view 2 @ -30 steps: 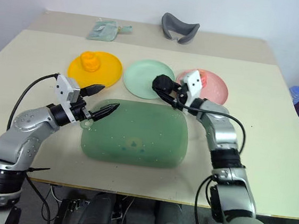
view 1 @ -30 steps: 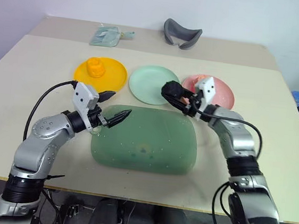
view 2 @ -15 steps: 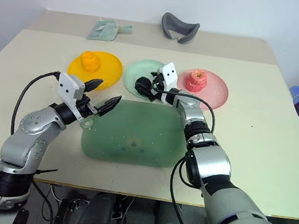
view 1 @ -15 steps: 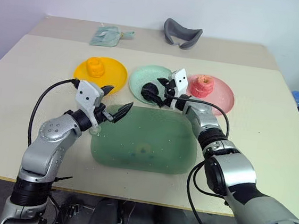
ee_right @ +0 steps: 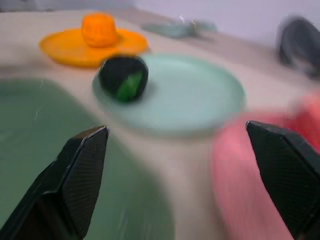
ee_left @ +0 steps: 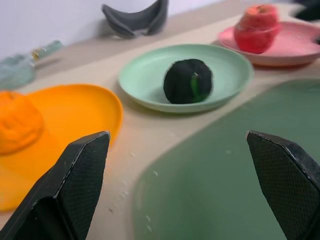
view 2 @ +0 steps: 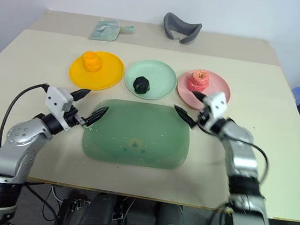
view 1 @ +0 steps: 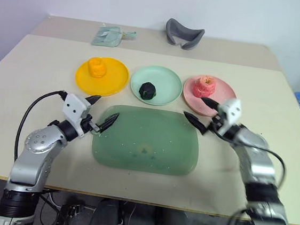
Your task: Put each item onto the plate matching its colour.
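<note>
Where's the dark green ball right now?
The dark green ball sits on the mint green plate, the middle of the three, between the yellow plate and pink plate, just beyond the dark green tray.

Dark green ball (ee_right: 123,78) sitting on the mint plate (ee_right: 190,97), near its edge. Past that plate, orange fruit (ee_right: 99,29) on the yellow plate (ee_right: 65,49). Pink plate (ee_right: 255,165) just beside the mint one, green tray (ee_right: 60,165) on its other side. Black fingers (ee_right: 82,172) spread wide.
</note>
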Tool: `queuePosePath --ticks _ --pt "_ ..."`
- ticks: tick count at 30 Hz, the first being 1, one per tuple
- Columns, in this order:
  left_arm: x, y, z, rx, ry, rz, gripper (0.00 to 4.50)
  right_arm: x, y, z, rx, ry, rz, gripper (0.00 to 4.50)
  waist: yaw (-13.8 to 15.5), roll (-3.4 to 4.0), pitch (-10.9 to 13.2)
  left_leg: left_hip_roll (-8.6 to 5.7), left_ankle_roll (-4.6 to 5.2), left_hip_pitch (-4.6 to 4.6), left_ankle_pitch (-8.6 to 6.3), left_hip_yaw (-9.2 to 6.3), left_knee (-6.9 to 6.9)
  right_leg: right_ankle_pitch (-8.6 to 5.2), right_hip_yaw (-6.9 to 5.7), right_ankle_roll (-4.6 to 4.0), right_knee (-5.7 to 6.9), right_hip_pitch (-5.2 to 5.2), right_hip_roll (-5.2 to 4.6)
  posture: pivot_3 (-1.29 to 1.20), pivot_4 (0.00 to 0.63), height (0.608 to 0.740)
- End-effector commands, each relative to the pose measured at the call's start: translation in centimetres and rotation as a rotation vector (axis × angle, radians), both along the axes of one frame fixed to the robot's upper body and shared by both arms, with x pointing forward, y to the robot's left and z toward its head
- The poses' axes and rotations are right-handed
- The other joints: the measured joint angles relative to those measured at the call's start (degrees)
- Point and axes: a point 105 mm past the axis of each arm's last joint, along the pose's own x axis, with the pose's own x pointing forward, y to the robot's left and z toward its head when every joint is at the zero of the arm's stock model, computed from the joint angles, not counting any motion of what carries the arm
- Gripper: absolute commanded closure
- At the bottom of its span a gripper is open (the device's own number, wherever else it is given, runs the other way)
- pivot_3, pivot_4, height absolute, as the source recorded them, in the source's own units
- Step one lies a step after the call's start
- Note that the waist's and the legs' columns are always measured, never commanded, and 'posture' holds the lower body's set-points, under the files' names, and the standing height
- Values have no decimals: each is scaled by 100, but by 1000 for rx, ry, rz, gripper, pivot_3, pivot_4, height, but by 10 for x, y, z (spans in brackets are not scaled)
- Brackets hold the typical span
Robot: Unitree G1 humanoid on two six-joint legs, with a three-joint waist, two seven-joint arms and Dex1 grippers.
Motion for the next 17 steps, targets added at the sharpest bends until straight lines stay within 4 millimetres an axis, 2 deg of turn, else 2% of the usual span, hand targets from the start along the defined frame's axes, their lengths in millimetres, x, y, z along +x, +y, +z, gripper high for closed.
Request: queuePosePath --ticks 1,7,12,17 --pt "-6 -2 10 -14 -33 -65 0 -20 -13 22 18 -56 -19 21 -37 0 0 0 0 4 0 3 1 0 3 0 1 2 2 0 150 740" --pt "-15 14 6 22 3 -109 0 -60 -54 21 5 -22 -161 21 5 1 -1 -1 1 8 -1 2 -2 0 4 -1 -2 4 4 0 150 740" --pt "-18 13 7 12 20 -133 0 -76 -64 19 10 -4 -209 21 5 1 -1 -1 2 9 -2 -2 1 0 4 -1 -2 8 4 0 150 740" --pt "-15 7 7 -15 47 -147 0 -79 -64 15 47 6 -236 21 8 1 -1 -2 3 9 -2 -4 1 0 4 -1 -2 9 4 0 150 740"
